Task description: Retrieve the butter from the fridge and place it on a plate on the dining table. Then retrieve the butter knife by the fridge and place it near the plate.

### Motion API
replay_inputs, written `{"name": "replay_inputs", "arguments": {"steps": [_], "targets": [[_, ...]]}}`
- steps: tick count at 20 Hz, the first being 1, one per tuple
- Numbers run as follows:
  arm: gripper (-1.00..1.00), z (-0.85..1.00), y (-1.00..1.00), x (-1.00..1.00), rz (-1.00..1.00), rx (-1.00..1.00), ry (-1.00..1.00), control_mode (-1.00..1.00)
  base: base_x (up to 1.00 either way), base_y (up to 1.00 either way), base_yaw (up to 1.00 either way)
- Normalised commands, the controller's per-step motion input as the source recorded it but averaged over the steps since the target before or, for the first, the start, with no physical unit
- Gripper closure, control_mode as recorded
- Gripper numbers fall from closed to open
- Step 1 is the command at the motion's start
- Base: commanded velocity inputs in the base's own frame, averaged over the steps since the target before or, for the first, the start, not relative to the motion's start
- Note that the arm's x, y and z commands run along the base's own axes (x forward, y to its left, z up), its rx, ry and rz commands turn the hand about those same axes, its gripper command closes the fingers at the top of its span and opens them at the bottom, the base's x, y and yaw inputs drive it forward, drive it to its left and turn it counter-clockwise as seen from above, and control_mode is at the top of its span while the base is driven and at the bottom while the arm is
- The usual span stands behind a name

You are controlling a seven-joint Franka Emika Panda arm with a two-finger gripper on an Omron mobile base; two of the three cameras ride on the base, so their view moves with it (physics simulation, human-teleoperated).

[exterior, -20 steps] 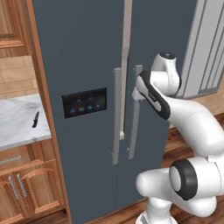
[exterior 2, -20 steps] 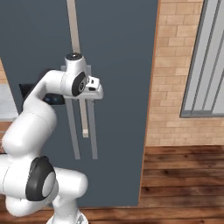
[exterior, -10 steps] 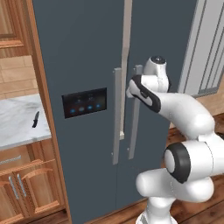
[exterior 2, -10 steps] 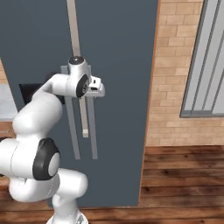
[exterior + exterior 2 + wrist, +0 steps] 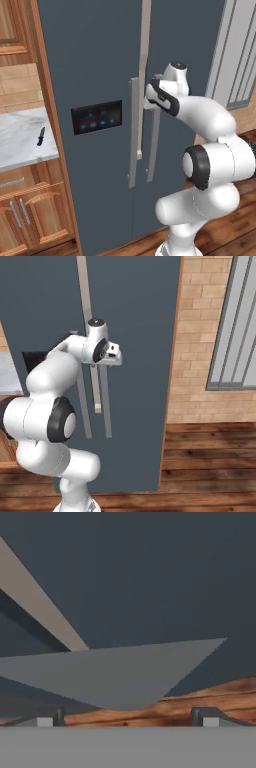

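Note:
The dark slate-grey fridge (image 5: 100, 60) stands with both doors shut, two long light-grey handles side by side at its middle. My gripper (image 5: 149, 99) is at the top of the right door's handle (image 5: 154, 150), hand pressed close to the door. In the hand view the gripper (image 5: 127, 718) is open, its fingertips (image 5: 50, 717) far apart, and a pale grey handle (image 5: 115, 672) crosses just ahead of them. The butter knife (image 5: 40, 136), small and near-black, lies on the marble counter left of the fridge. The butter is hidden behind the doors. The plate and dining table are out of view.
A marble counter (image 5: 20, 145) over wooden cabinets (image 5: 30, 215) adjoins the fridge on the left. A brick wall (image 5: 200, 331) and a grey-framed window (image 5: 235, 321) lie to the right. The floor (image 5: 210, 456) is wooden planks.
The hand has moved in closer to the right door's handle, and the elbow has risen higher. The jaws stayed open. The fridge doors have not moved.

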Motion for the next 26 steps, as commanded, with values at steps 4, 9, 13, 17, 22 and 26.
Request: {"name": "replay_inputs", "arguments": {"steps": [4,9,13,17,22,26], "targets": [[-1.00,-0.13,0.00,0.48,0.08,0.04,-0.07,-1.00,0.00,0.00,0.00],[-1.00,-0.04,-0.04,0.12,0.02,0.02,-0.20,-1.00,0.00,0.00,0.00],[-1.00,-0.04,-0.01,-0.17,0.00,0.00,-0.45,-1.00,0.00,0.00,0.00],[-1.00,-0.15,0.00,-0.02,0.01,0.00,-0.36,-1.00,0.00,0.00,0.00],[-1.00,-0.19,0.00,0.06,0.00,0.00,-0.21,-1.00,0.00,0.00,0.00],[-1.00,-0.29,0.00,0.18,0.00,-0.02,-0.13,-1.00,0.00,0.00,0.00]]}}
